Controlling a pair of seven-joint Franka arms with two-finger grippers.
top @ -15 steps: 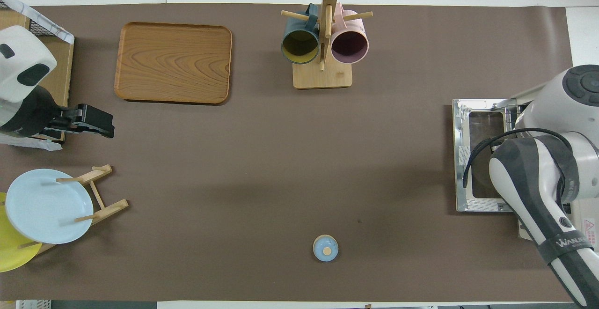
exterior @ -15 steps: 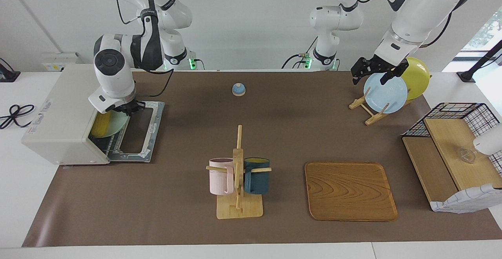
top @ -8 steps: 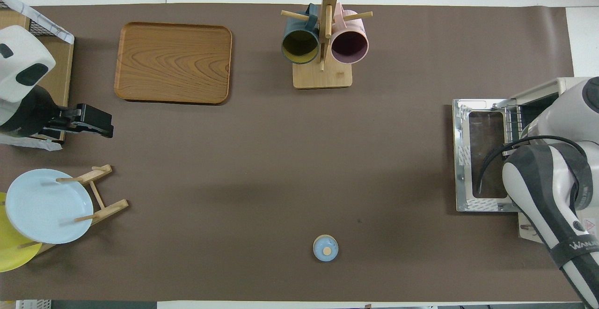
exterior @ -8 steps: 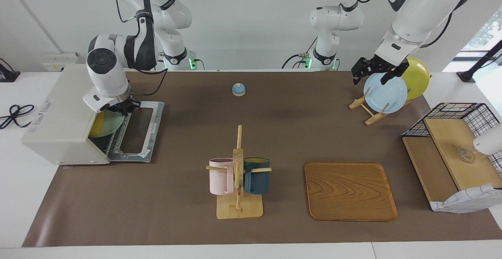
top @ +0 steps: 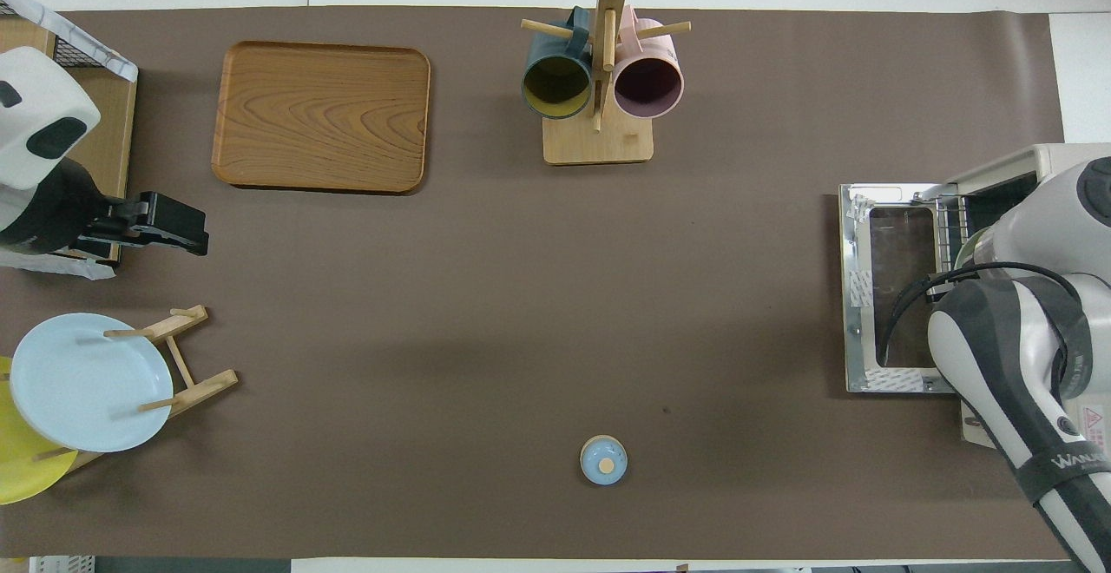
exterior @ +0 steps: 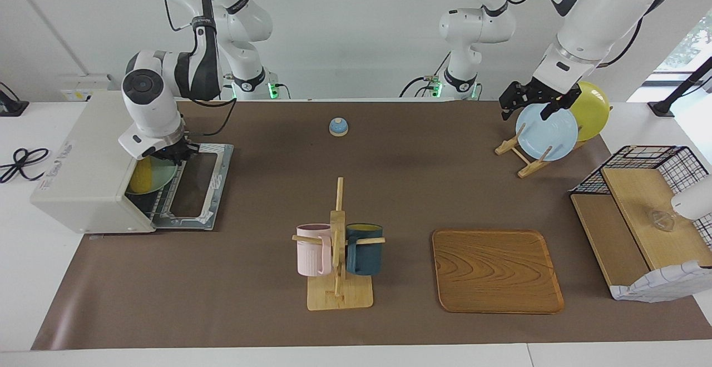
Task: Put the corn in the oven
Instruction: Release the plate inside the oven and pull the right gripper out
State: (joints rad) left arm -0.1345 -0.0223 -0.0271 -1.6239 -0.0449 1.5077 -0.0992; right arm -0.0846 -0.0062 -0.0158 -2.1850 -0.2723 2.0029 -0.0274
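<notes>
Right claw [exterior: 179,154] at open oven [exterior: 89,161] mouth, grip unreadable, bright yellow corn [exterior: 141,177] on pale green plate [exterior: 161,173] inside

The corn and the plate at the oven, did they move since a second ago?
Yes. The right tool went deeper toward the oven mouth, pushing the green plate with the corn farther in on the rack. Whether it grips the plate is hidden. The left tool waits between the blue plate and the tray. The door remains open; mugs, tray and everything else did not move.
</notes>
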